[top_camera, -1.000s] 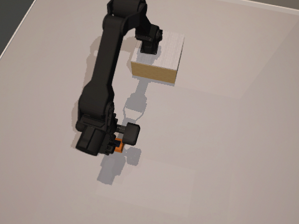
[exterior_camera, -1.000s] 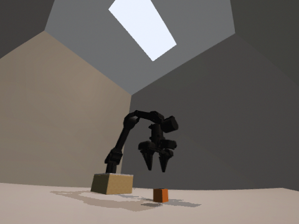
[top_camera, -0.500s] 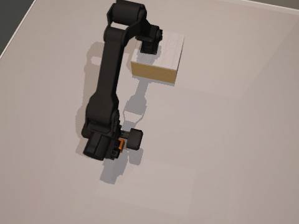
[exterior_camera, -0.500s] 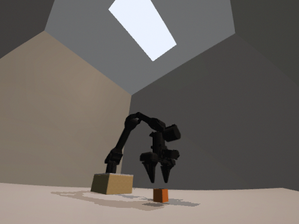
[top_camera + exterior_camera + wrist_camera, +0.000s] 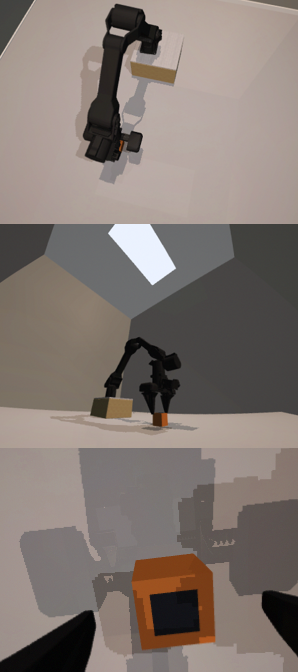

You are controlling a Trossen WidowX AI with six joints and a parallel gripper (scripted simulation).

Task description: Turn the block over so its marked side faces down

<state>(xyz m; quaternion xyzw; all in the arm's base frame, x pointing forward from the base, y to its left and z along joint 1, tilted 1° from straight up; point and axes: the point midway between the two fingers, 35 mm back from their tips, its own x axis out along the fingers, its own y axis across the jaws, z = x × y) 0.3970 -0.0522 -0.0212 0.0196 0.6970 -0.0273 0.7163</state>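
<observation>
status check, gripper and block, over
Gripper open, empty, just above block. Orange block on table, dark mark facing up. Nothing in the way.

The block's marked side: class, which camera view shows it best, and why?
The wrist view: the orange block shows its dark square facing up between the open gripper fingers. Exterior shows only plain orange sides; in top, the arm hides nearly all of it.

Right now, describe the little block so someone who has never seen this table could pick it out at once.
Start at the tan wooden base box where the black arm is mounted, then follow the arm out to its open hand. Directly beneath the fingertips, resting on the table, sits the small orange cube. A black square on its top face sets it apart.
</observation>
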